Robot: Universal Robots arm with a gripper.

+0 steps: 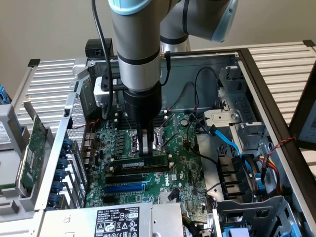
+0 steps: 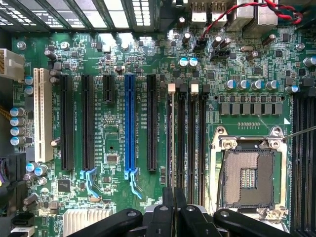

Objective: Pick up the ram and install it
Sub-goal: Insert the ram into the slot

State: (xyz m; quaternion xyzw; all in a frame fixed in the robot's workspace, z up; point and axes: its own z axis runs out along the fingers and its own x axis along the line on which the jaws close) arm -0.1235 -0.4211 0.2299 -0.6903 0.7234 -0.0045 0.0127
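The ram (image 1: 129, 164), a thin green stick with a small white label, stands on edge along a black memory slot on the motherboard (image 1: 187, 168). My gripper (image 1: 145, 150) reaches straight down onto its top edge, with the fingers shut on the stick near its middle. In the wrist view the ram (image 2: 171, 143) shows edge-on as a thin line over the outermost memory slot. There the gripper (image 2: 174, 200) pinches it between two dark fingers. The other memory slots (image 2: 191, 143) with white end clips lie beside it. Whether the stick is fully seated cannot be told.
The CPU socket (image 2: 247, 177) lies just beyond the memory slots. A blue expansion slot (image 2: 130, 123) and black ones lie on the other side. A green expansion card (image 1: 30, 150) leans outside the case at the exterior view's left. Blue and black cables (image 1: 229, 145) and a drive cage fill the right.
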